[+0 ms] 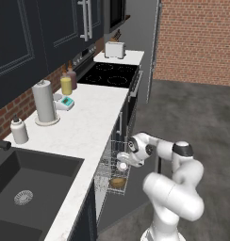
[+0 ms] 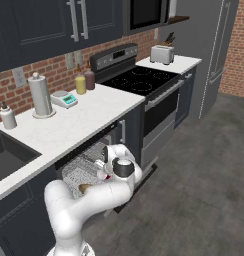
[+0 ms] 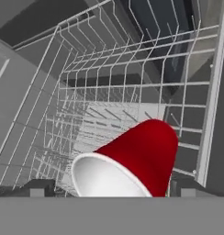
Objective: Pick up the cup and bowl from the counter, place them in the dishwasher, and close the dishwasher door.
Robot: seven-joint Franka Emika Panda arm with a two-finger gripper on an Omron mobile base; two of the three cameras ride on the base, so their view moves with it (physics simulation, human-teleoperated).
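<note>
The dishwasher door (image 1: 121,204) hangs open below the counter (image 1: 88,122), and the white wire rack (image 1: 110,160) is pulled out over it. The red cup (image 3: 141,147) lies on its side in the rack, pale inside facing the hand camera. My gripper (image 3: 112,190) hovers right over it, open, one fingertip on either side of the cup's mouth. From the base, the gripper (image 1: 122,162) is at the rack's outer edge. The tan bowl (image 1: 118,182) rests in the rack just below the hand, also seen past the arm as the bowl (image 2: 84,188).
On the counter stand a paper-towel roll (image 1: 44,101), a white soap bottle (image 1: 19,130), a yellow bottle (image 1: 66,84) and a small scale (image 1: 66,102). The black sink (image 1: 27,188) is left, the stove (image 1: 110,73) beyond. Open floor lies to the right.
</note>
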